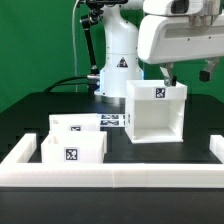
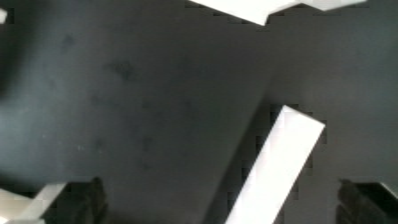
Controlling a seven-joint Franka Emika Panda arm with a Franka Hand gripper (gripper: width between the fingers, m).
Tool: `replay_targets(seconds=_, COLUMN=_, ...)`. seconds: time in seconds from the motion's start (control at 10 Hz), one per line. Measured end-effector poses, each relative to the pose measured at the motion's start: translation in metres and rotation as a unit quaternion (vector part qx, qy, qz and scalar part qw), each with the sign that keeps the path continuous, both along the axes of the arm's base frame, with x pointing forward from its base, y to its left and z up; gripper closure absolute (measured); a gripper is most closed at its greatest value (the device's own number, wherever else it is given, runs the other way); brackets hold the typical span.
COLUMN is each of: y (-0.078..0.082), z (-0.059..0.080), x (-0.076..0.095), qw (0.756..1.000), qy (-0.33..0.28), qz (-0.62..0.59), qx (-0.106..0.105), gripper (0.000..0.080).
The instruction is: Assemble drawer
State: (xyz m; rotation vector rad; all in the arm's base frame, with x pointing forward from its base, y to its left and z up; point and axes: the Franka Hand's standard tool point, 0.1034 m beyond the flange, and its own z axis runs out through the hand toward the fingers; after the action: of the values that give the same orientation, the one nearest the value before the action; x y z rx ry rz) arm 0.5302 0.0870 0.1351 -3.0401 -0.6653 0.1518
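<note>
Rail (image 1: 110, 176): low and white, running along the table's front edge, with a short arm turning back at each end.
Front tray (image 1: 72, 153): just behind the rail on the exterior view's left, with a tag on its near wall.
Rear tray (image 1: 76, 125): right behind the front tray; I cannot tell whether they touch.
Marker board (image 1: 113, 120): flat on the table, between the trays and the shell.
Shell (image 1: 155, 112): stands upright right of centre in the exterior view, apart from the trays, opening toward the exterior camera, with a tag high on it.
Gripper (image 2: 217, 192): over the table, to the right of the shell in the exterior view, released, holding nothing.
Fingers (image 2: 71, 200): dark and spread wide.
White edge (image 2: 276, 165): a narrow strip seen between the fingers in the wrist view, clear of both.
Table (image 1: 40, 108): black.
Arm (image 1: 118, 62): its base stands at the back.
</note>
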Motion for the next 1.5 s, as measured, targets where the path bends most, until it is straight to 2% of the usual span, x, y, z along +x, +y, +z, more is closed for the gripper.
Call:
replay_targets(seconds=0.2, y=0.001, z=0.0, x=-0.003, qw=0.997, qy=-0.002, qz=-0.078, qx=-0.005, gripper=0.015)
replay_targets(seconds=0.4, y=0.0, z=0.006, x=-0.031, qw=0.992, qy=-0.005, qz=-0.124, qx=-0.007, gripper=0.015)
replay_targets(seconds=0.7, y=0.007, z=0.013, x=-0.062, qw=0.991, qy=-0.015, qz=-0.129, qx=-0.011, gripper=0.015)
replay_targets(seconds=0.8, y=0.008, z=0.011, x=-0.071, qw=0.991, qy=-0.017, qz=-0.129, qx=-0.012, gripper=0.015)
replay_targets(seconds=1.0, y=0.007, z=0.01, x=-0.069, qw=0.991, qy=-0.016, qz=-0.129, qx=-0.011, gripper=0.015)
replay_targets(seconds=1.1, y=0.008, z=0.007, x=-0.071, qw=0.99, qy=-0.014, qz=-0.143, qx=-0.005, gripper=0.015)
replay_targets(seconds=1.2, y=0.006, z=0.001, x=-0.078, qw=0.984, qy=-0.006, qz=-0.178, qx=0.012, gripper=0.015)
replay_targets(seconds=1.5, y=0.012, z=-0.016, x=-0.108, qw=0.982, qy=-0.009, qz=-0.189, qx=0.015, gripper=0.015)
